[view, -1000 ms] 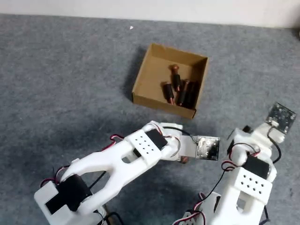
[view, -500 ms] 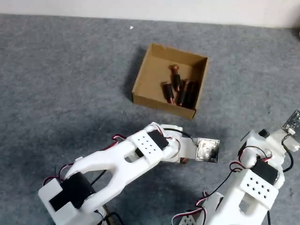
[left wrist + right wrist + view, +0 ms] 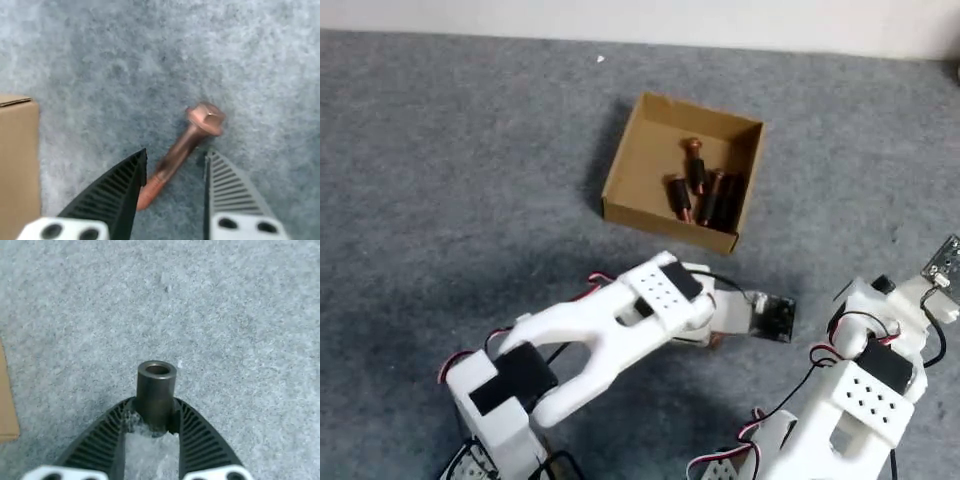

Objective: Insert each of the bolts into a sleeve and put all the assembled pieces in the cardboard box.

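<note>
The copper bolt [image 3: 187, 150] lies flat on the fuzzy grey table [image 3: 470, 150] (like carpet), between the spread-apart fingers of the left end effector [image 3: 175, 155], near the cardboard box [image 3: 630, 170]. The right end effector [image 3: 156, 415], off to the side, is clamped on a dark sleeve [image 3: 156, 387].

Fixed high view, well back, down onto grey carpet [image 3: 440, 150], cardboard box [image 3: 665, 220], left arm [image 3: 620, 330], right arm [image 3: 860, 390]. Left wrist: close above carpet, past left gripper [image 3: 175, 152] to bolt [image 3: 205, 117]; box corner shared with high view. Right wrist: higher up, past right gripper [image 3: 153, 405] clasping sleeve [image 3: 156, 390].
</note>
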`<state>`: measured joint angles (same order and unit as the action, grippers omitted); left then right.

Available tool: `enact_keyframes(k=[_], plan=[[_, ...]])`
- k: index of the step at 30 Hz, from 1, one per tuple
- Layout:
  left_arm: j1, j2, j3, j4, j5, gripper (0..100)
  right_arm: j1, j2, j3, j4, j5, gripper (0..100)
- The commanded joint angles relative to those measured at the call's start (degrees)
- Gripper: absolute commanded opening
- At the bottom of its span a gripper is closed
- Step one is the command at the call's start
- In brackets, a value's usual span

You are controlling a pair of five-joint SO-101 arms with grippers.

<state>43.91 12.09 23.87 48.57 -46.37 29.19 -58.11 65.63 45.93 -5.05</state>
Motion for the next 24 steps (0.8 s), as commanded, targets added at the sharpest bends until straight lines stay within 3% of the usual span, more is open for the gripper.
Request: enact_keyframes(k=[1, 3, 10, 20, 24], plan=[[-0.6, 0.7, -2.1, 0.6, -0.6, 6, 0.3, -1.3, -2.9, -1.9, -0.6, 0.5], [-0.6, 0.7, -1.9, 0.9, -0.4, 0, -0.4, -1.3, -2.9, -1.9, -0.6, 0.5], [-2.2, -1.5, -2.0, 6.9, -0.4, 0, -0.8, -1.3, -3.0, -1.9, -0.6, 0.5], [-7.9, -23.3, 14.3, 10.3, -0.2, 0, -0.8, -1.3, -2.9, -1.9, -0.6, 0.5], [-12.4, -32.9, 20.6, 9.1, 5.6, 0, -0.9, -1.3, -2.9, -1.9, -0.6, 0.5]])
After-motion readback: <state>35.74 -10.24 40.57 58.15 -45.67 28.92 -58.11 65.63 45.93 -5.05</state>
